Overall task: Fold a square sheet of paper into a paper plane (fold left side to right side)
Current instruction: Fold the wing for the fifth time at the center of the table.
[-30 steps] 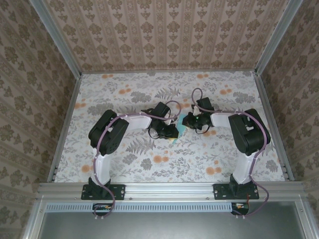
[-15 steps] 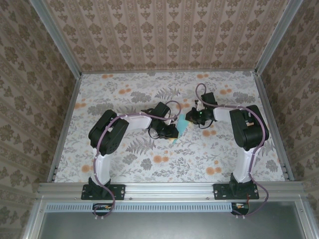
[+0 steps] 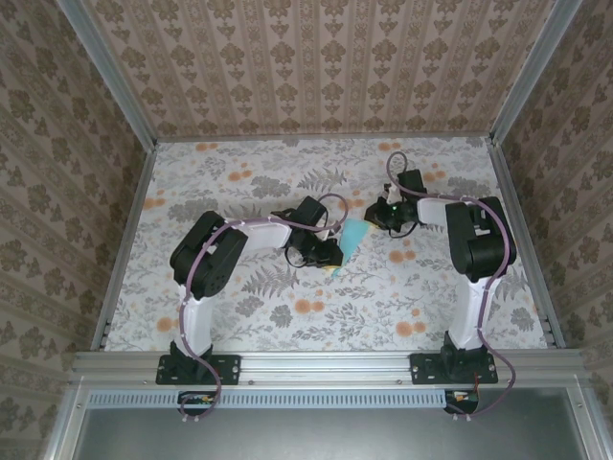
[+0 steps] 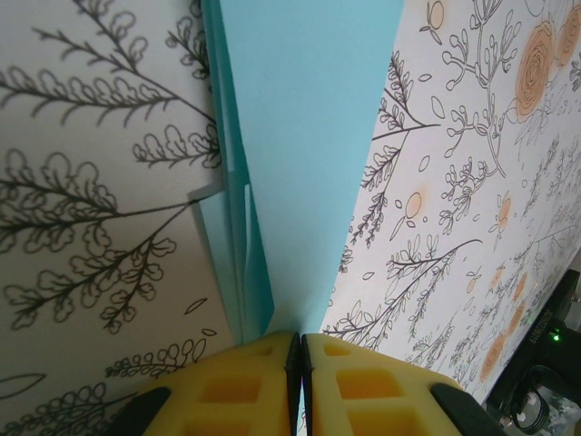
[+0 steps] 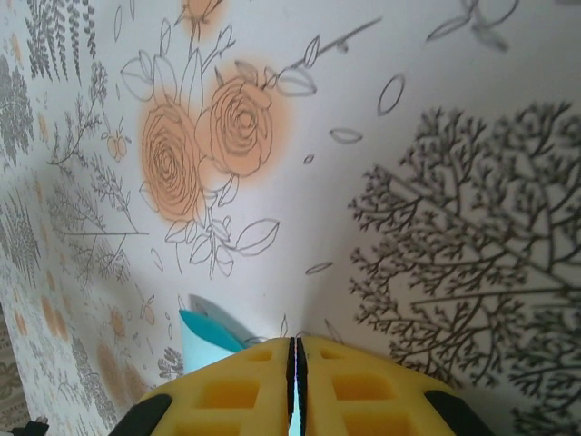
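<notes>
The square sheet of paper (image 3: 355, 235) lies on the flowered table as a light blue folded wedge between the two arms. In the left wrist view the sheet of paper (image 4: 304, 136) lies flat, with stacked layers along its left edge. It narrows toward my left gripper (image 4: 300, 341), whose yellow pads are shut and sit on its near end. My left gripper (image 3: 329, 254) is at the wedge's lower left. My right gripper (image 3: 378, 217) is shut at the wedge's upper right corner. A blue tip of the paper (image 5: 204, 341) pokes out left of the right gripper (image 5: 295, 343).
The flowered table cover (image 3: 287, 307) runs to metal rails (image 3: 129, 240) at the sides. Patterned walls (image 3: 316, 67) close in the back and both sides. Both arm bases are bolted to the near rail (image 3: 326, 364).
My right gripper has slid up and to the right, along the paper to its corner, so more of the blue wedge shows. The left gripper and the paper have stayed in place.
</notes>
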Robot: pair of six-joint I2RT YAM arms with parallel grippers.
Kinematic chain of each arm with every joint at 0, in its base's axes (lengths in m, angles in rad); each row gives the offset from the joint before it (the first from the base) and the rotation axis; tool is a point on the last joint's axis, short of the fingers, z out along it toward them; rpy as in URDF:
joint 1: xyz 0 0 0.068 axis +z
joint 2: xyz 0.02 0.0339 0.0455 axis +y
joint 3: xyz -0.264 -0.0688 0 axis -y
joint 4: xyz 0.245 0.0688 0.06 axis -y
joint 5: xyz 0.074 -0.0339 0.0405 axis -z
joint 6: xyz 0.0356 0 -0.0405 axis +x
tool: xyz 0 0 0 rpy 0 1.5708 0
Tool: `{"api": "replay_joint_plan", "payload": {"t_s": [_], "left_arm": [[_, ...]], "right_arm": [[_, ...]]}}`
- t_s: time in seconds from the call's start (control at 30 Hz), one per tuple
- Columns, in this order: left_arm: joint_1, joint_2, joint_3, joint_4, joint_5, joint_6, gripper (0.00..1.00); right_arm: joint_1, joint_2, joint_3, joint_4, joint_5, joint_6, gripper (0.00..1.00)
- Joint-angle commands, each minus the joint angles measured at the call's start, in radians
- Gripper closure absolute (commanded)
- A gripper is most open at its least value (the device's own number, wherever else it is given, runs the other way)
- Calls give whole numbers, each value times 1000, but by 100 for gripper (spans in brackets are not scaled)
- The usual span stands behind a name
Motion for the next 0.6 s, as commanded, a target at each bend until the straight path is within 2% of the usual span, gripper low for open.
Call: {"api": "replay_joint_plan", "payload": {"t_s": [0.0, 0.17, 0.33, 0.57], "left_arm": [[-15, 26, -46, -145, -57, 25, 86], [-16, 20, -42, -137, -56, 22, 86], [-19, 13, -42, -116, -58, 8, 86], [-22, 11, -34, -115, -67, 5, 86]], "right_arm": [[-32, 42, 31, -12, 55, -34, 87], [-53, 45, 72, -28, 47, -35, 87], [-57, -38, 71, -45, 49, -37, 87], [-15, -266, -116, -4, 17, 31, 87]]}}
